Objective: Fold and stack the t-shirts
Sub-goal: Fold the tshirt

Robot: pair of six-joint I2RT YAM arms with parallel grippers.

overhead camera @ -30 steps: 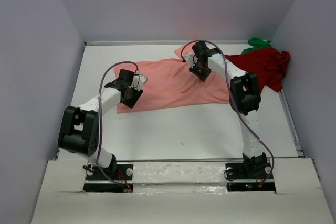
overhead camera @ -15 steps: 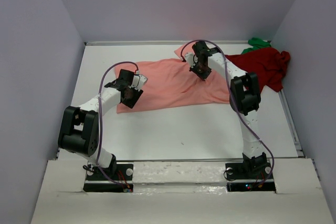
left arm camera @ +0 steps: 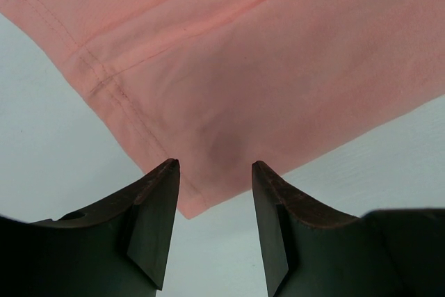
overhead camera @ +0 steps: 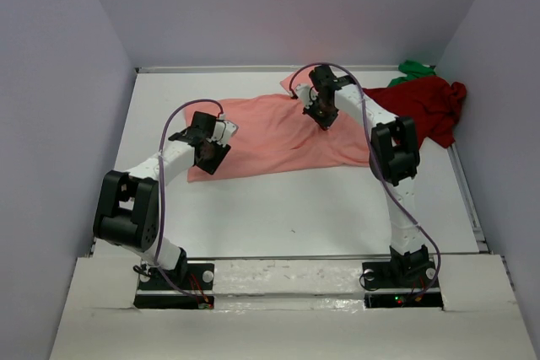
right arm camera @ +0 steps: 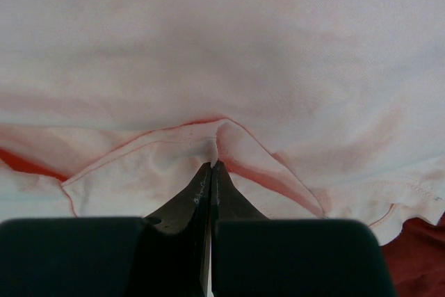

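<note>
The white table (overhead camera: 295, 208) carried all three shirts toward its far side. Largest was the salmon-pink t-shirt (overhead camera: 270, 137), spread mostly flat across the middle from the left arm's reach to the right arm's, its near edge running slightly askew and a small flap poking out at the far edge. In the left wrist view its cloth (left arm camera: 278, 67) looked smooth and matte, with a stitched hem along the left edge and a seam crossing the upper part. To its right, against the far right corner, lay the dark red t-shirt (overhead camera: 426, 107), bunched and rumpled, its left edge touching or just overlapping the pink one (which of the two could not be told). Smallest was the green t-shirt (overhead camera: 415, 67), only a bright crumple peeking out behind the red heap. The left gripper (left arm camera: 212, 168) hung over the pink shirt's near-left corner with its fingers spread apart and nothing between them. The right gripper (right arm camera: 211, 166) had its fingers pressed together on a puckered fold of the pink shirt near the far edge.
</note>
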